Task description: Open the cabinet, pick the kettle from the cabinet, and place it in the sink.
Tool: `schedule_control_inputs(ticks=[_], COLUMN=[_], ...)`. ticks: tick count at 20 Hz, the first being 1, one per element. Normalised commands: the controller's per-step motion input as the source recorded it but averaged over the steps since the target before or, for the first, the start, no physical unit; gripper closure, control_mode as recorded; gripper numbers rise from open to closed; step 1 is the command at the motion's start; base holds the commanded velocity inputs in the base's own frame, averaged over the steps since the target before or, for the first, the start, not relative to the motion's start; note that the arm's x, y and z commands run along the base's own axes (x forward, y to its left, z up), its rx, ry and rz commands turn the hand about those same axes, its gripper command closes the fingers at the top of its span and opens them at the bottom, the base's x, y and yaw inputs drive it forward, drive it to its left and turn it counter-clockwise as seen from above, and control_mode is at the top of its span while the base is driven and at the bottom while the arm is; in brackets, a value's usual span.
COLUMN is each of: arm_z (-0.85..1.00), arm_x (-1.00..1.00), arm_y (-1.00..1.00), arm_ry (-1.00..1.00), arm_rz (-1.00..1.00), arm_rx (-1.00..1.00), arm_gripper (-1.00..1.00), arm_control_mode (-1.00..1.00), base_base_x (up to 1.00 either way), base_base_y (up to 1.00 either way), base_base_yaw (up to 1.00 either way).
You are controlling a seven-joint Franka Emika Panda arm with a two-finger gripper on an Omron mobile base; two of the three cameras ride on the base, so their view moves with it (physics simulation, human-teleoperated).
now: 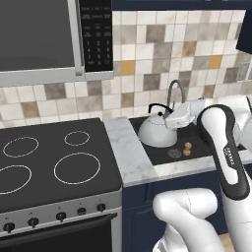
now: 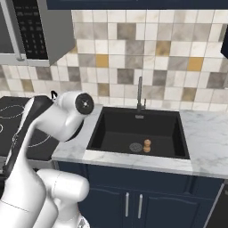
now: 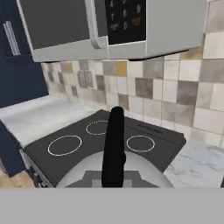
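- Nearest, the white arm (image 1: pixel 224 147) bends up from the base and reaches left over the counter's front edge (image 1: pixel 162 170).
- Just past it, the gripper (image 1: pixel 173 119) sits at the kettle's black handle (image 3: pixel 114 144); it looks clenched on that handle, though the fingers themselves are hidden.
- Next, the kettle (image 1: pixel 156 130) is held up in the air, still left of the black sink (image 2: pixel 138 131); it does not touch the basin floor.
- Deeper in the basin lie the round drain (image 2: pixel 135 147) and a small brown knob (image 2: pixel 147 144), just beside each other.
- Behind, the faucet (image 2: pixel 140 95) stands against the tiled wall (image 2: pixel 147 53).
- Farthest, the microwave (image 1: pixel 49 39) hangs above the stove.
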Motion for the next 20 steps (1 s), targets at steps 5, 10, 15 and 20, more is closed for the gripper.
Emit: schedule_control_inputs(ticks=[5, 10, 15, 20], arm_z=[0.0, 0.0, 0.0, -0.01], arm_x=[0.0, 0.0, 0.01, 0.08], arm_y=[-0.33, -0.36, -0.38, -0.35], arm_ry=[0.2, 0.12, 0.09, 0.05], arm_rz=[-0.38, -0.07, 0.0, 0.03], arm_rx=[0.0, 0.0, 0.0, 0.0], arm_gripper=[1.0, 1.0, 1.0, 1.0], arm_control_mode=[-1.0, -1.0, -1.0, -1.0], base_base_x=[0.0, 0.0, 0.0, 0.0], base_base_y=[0.0, 0.0, 0.0, 0.0], base_base_yaw=[0.0, 0.0, 0.0, 0.0])
